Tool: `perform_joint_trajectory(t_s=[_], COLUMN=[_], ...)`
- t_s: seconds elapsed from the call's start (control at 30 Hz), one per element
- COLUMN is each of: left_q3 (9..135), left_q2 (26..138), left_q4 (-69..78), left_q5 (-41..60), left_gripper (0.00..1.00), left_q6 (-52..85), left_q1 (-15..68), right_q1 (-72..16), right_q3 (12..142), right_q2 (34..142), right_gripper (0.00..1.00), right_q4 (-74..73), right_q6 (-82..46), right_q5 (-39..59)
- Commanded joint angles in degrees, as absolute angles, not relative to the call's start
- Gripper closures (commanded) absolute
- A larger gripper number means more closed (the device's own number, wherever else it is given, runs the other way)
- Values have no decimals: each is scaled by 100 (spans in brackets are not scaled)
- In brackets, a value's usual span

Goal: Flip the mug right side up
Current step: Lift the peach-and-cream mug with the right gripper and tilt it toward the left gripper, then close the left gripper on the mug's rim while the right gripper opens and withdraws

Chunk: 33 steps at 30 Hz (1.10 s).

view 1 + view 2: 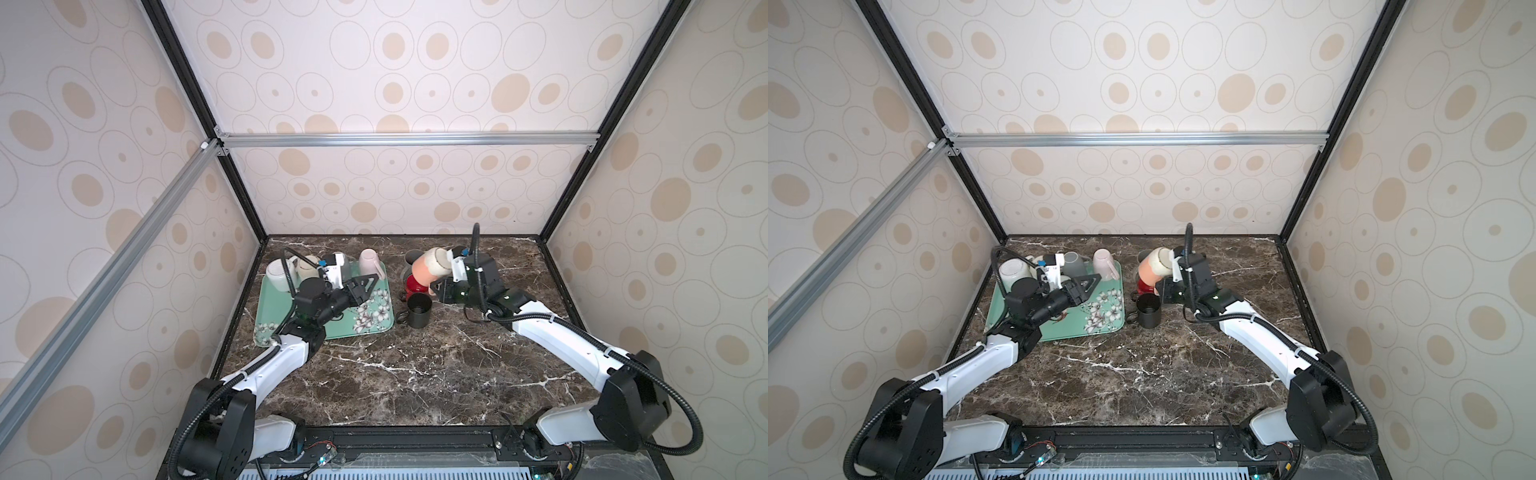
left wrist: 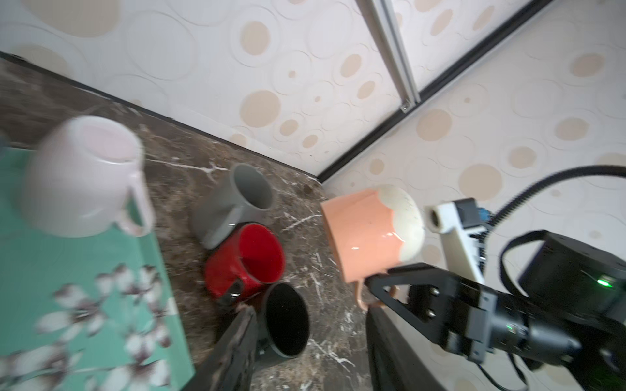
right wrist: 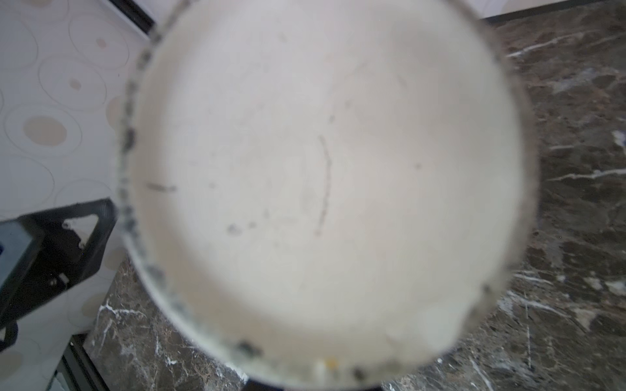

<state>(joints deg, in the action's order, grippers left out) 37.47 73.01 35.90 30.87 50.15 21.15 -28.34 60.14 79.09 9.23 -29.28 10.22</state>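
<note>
**mugwatcher:** ok so what's where? The near side of the table [image 1: 395, 374] is just marble, then the black mug [image 1: 419, 309] stands mouth-up around the middle, right?

**yam_fan:** yep. Left of it is the green tray [image 1: 272, 309]. The left pincer [image 1: 370, 286] hangs over the tray's right part with its jaws apart and nothing between them (the left wrist view shows the gap nicely).

**mugwatcher:** and the mug that matters?

**yam_fan:** the peach mug [image 1: 430, 266] is lifted off the table, just past the black one and right by the red mug [image 1: 415, 284]. The right pincer [image 2: 376, 294] is clamped on its handle. The mug's tilted, with its mouth facing left and down. Its cream bottom points at the right wrist camera, which sees little else.

**mugwatcher:** what's farther back?

**yam_fan:** a grey mug [image 2: 233, 199] sits just beyond the red one. Along the tray's far edge there's a pink mug [image 1: 370, 264], bottom-up, at the right corner and a white mug [image 1: 277, 274] at the left.
</note>
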Motion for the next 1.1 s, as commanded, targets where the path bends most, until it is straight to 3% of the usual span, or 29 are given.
perform_joint_trajectory(t_s=[0.0, 0.27, 0.47, 0.83, 1.07], left_q3=[4201, 4527, 4701, 4728, 4884], left_q2=[7575, 8552, 9070, 9346, 9470], left_q4=[4544, 5844, 6887, 8378, 8637], left_q5=[3018, 3399, 3950, 4371, 4469], left_gripper=[46, 45, 48, 53, 66], left_q6=[5434, 6370, 7009, 7771, 7964], left_q1=[2667, 3121, 3145, 3157, 3174], right_q1=[-2607, -2232, -2229, -2239, -2261], right_q3=[5934, 5819, 5941, 5914, 5912], right_q2=[7410, 6983, 7082, 7223, 7348], right_gripper=[100, 100, 100, 100, 100], right_q4=[-216, -241, -375, -503, -519], right_q6=[-3471, -3728, -3633, -3765, -3831], right_q5=[1825, 2523, 3726, 4252, 4471])
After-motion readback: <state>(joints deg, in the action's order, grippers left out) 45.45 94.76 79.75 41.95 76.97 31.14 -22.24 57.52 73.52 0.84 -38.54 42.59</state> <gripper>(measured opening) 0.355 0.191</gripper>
